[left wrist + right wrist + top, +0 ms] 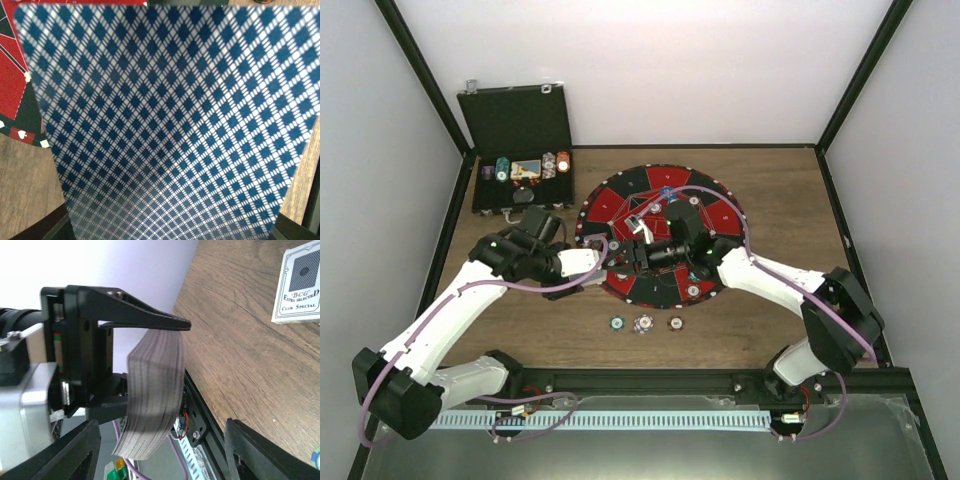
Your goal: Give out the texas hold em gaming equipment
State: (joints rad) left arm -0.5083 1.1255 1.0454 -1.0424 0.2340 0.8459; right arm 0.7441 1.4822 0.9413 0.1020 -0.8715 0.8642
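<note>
Left jaws are pinching the deck (151, 400) over the mat (718, 214), right jaws spread just beside it. I'd peel only 1 top card, slowly, since that stack looks skewed.

Left pincer (155, 365) around card deck (150, 405), card box (300, 282) on wooden table (240, 355)

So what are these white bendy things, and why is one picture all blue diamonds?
Robot arms! The top picture looks down on both. The other two come from cameras on their wrists. The left arm squeezes a deck of cards in its jaws; its camera sits so close that a card back fills the view. The right arm holds its jaws open near the deck. On the table lie a round mat, several poker chips, a card box and an open black case.
</note>
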